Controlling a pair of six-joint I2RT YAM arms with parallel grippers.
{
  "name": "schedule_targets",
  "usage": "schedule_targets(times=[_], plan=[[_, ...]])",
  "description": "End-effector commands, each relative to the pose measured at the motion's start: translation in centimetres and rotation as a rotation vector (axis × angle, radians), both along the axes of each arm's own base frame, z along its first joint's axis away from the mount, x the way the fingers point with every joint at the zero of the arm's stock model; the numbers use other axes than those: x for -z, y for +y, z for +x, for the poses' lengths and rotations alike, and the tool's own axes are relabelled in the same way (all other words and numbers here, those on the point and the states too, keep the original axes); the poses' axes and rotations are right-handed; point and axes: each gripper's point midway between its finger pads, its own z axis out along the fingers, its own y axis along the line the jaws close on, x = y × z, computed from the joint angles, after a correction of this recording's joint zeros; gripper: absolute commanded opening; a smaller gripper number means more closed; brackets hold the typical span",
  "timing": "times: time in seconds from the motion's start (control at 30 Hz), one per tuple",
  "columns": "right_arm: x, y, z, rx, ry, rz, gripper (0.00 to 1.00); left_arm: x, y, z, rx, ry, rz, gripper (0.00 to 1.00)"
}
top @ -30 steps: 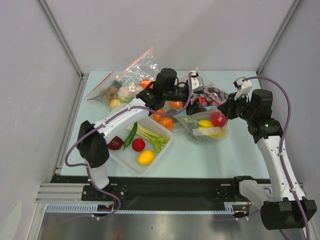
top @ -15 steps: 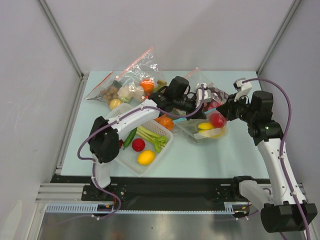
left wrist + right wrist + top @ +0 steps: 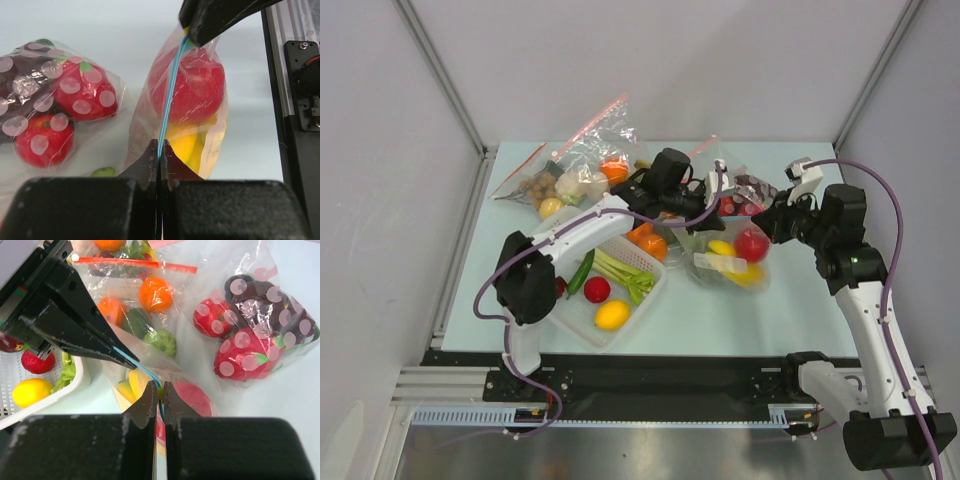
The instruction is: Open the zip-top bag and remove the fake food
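Note:
The zip-top bag (image 3: 730, 262) hangs between my two grippers, its light blue zip strip (image 3: 170, 95) stretched taut from one to the other. Inside it lie fake food pieces: a red round fruit (image 3: 192, 90), a yellow banana (image 3: 186, 146) and small yellow pieces (image 3: 131, 385). My left gripper (image 3: 160, 150) is shut on one end of the strip. At the other end my right gripper (image 3: 160, 390) is shut on it too. In the top view, the left gripper (image 3: 705, 218) is at the bag's left and the right gripper (image 3: 766, 225) at its right.
A clear bag of spotted red strawberries (image 3: 250, 335) lies just behind. Red-strip bags hold oranges (image 3: 155, 292) and a lime (image 3: 162, 342). A white basket (image 3: 652, 292) of toy produce stands left of the bag. Another filled bag (image 3: 575, 165) lies at the back left.
My left gripper came down to the bag's zip strip and shut on it. The bag now sits a little higher and tauter. The right gripper kept its hold.

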Motion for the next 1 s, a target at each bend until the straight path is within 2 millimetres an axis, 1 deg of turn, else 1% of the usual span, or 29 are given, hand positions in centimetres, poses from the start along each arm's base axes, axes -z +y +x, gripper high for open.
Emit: schedule_targets(times=[0.0,0.3,0.4,0.43,0.5,0.53,0.57,0.6,0.63,0.67,0.7,0.73,0.77,0.8,0.83,0.87,0.9,0.93,0.97], plan=[[-3.2,-1.1,0.6,0.046,-0.133,-0.021,0.01,-1.0,3.3,2.1,-0.085,0.008,0.017,0.0],[-3.8,-1.5,0.2,0.068,-0.151,-0.028,0.01,-1.4,5.9,4.8,-0.153,0.012,0.011,0.0],[-3.8,-2.0,0.3,0.099,-0.152,-0.031,0.02,-1.1,6.2,5.1,-0.172,0.019,0.021,0.0],[-4.0,-2.5,0.5,0.135,-0.155,-0.033,0.02,-1.3,6.3,5.1,-0.176,0.022,0.019,0.0],[-4.4,-3.4,0.7,0.197,-0.163,-0.034,0.14,-1.8,6.0,4.4,-0.172,0.059,-0.004,0.0],[-4.6,-4.4,0.8,0.259,-0.17,-0.044,0.24,-2.1,5.8,4.2,-0.18,0.071,-0.015,0.0],[-5.4,-4.9,0.7,0.293,-0.187,-0.032,0.37,-2.9,5.5,4.0,-0.192,0.066,-0.041,0.0],[-6.5,-5.1,0.1,0.313,-0.221,-0.02,0.45,-3.1,5.0,3.4,-0.215,0.092,-0.049,0.0],[-7.1,-5.3,-0.1,0.326,-0.239,-0.01,0.51,-3.2,4.8,3.1,-0.233,0.103,-0.056,0.0],[-8.2,-4.9,-0.5,0.322,-0.262,0.031,0.57,-4.9,4.4,3.1,-0.262,0.079,-0.099,0.0],[-9.0,-4.4,-1.1,0.307,-0.279,0.068,0.57,-5.4,3.8,2.7,-0.317,0.115,-0.12,0.0],[-9.3,-3.5,-1.3,0.264,-0.275,0.106,0.57,-6.0,3.6,2.7,-0.342,0.117,-0.137,0.0],[-9.9,-2.7,-1.5,0.23,-0.278,0.138,0.57,-7.6,3.4,2.5,-0.377,0.125,-0.184,0.0],[-10.0,-1.3,-1.6,0.18,-0.246,0.21,0.56,-8.9,3.2,2.2,-0.442,0.173,-0.249,0.0],[-10.1,-0.7,-1.6,0.165,-0.229,0.246,0.56,-8.6,2.8,2.0,-0.458,0.211,-0.269,0.0],[-10.0,-0.1,-1.6,0.148,-0.206,0.284,0.56,-9.4,2.9,1.3,-0.472,0.24,-0.303,0.0],[-9.4,0.6,-1.4,0.138,-0.166,0.328,0.55,-10.1,2.1,0.3,-0.485,0.292,-0.353,0.0],[-9.1,1.5,-1.4,0.109,-0.144,0.349,0.55,-9.7,1.8,-0.1,-0.498,0.293,-0.382,0.0],[-8.6,1.9,-1.1,0.107,-0.122,0.356,0.56,-9.8,1.6,-0.6,-0.512,0.294,-0.398,0.0]])
